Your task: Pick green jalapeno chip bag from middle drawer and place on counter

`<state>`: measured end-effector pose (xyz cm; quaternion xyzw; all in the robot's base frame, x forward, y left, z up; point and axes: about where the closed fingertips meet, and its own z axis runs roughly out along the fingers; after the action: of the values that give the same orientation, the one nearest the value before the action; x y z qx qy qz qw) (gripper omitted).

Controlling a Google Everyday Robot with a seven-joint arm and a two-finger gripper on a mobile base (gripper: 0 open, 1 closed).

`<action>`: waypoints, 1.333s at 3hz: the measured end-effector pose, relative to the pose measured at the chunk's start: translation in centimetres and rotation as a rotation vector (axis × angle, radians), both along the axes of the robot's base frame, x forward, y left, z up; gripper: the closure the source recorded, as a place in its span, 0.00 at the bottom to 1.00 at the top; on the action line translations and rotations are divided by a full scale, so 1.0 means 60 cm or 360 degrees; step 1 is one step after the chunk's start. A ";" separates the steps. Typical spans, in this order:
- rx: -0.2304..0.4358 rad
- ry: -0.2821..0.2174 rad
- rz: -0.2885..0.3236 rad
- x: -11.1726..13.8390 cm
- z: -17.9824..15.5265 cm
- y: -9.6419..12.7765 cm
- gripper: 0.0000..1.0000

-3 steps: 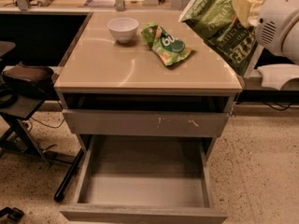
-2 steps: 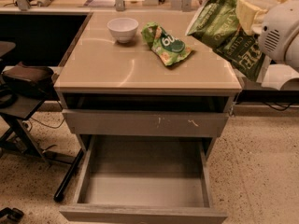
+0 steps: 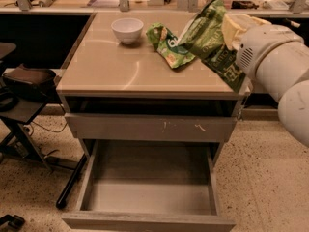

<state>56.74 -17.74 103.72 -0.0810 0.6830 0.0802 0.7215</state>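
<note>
My gripper [image 3: 235,27], with pale yellow fingers on a white arm, is shut on the olive-green jalapeno chip bag [image 3: 208,38]. It holds the bag tilted over the right edge of the beige counter [image 3: 106,66], and the bag's lower end hangs by the counter's right front corner. The middle drawer [image 3: 147,221] is pulled out below and its grey box is empty.
A white bowl [image 3: 127,29] and a brighter green bag [image 3: 168,46] lie at the back of the counter, just left of the held bag. A scratched grey drawer front [image 3: 149,128] is shut above the open drawer. A dark chair [image 3: 24,81] stands left.
The gripper has carried the chip bag a little to the left and lower, further over the counter's right side. The bowl, the other bag and the drawer have not moved.
</note>
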 end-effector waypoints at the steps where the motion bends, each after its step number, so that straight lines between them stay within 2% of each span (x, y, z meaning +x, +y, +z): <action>1: 0.0096 -0.0154 -0.0137 0.049 0.032 -0.052 1.00; 2: 0.0128 -0.0221 -0.0298 0.135 0.051 -0.130 1.00; 3: 0.0089 -0.0204 -0.0336 0.163 0.051 -0.138 1.00; 4: -0.0156 -0.0189 -0.0334 0.164 0.036 -0.138 1.00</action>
<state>66.58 -25.99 105.90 -0.0489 0.6469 -0.0340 0.7603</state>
